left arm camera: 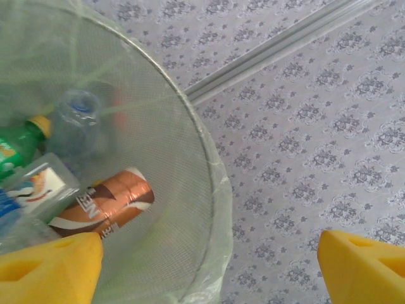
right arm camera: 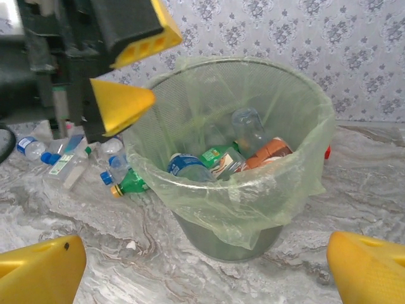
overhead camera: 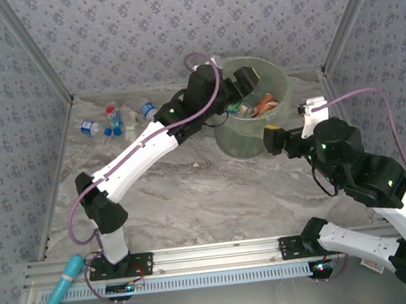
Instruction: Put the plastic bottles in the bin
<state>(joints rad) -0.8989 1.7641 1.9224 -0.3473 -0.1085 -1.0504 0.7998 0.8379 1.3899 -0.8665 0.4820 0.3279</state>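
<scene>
Marbled tabletop (overhead camera: 193,196) | floral grey walls (overhead camera: 139,28) | bin (right arm camera: 253,209) upright, bottles (right arm camera: 187,166) inside

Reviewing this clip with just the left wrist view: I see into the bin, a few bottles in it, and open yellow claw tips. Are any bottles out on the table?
Observer: Yes, several bottles lie on the table, clustered to the left of the bin, near the far wall.
Operator: Where is the other arm?
Observer: The right claw is open and empty at the bin's near right side, facing it.
Operator: Anything close to the bin's base?
Observer: A green bottle with a yellow cap lies close to the base, on the cluster's side.
</scene>
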